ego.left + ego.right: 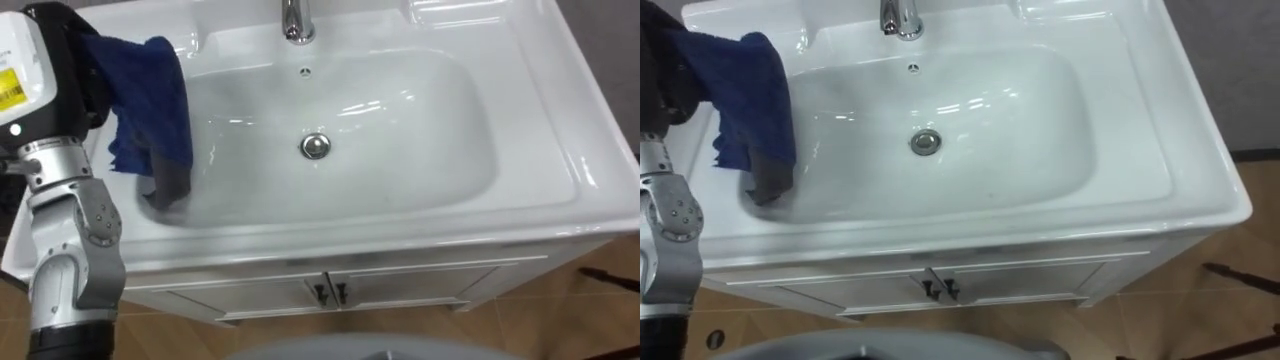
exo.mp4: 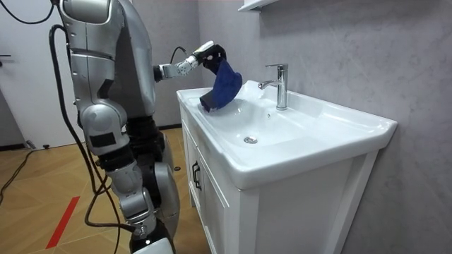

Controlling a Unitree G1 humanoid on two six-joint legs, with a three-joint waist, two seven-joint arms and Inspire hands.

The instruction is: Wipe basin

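Presently left hand (image 1: 70,60) grips cloth (image 1: 152,100), dangling over basin (image 1: 400,130) left wall; best pressed flat, then swept right.

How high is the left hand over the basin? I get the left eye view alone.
Observer: In the room view the left hand is well above the rim of the basin. It is closed on the cloth, which hangs down to the basin.
Operator: And the tap? I see its base.
Observer: The tap stands upright, lever on top, spout reaching over the basin toward the robot.
Operator: Anything above it?
Observer: A white shelf on the wall.
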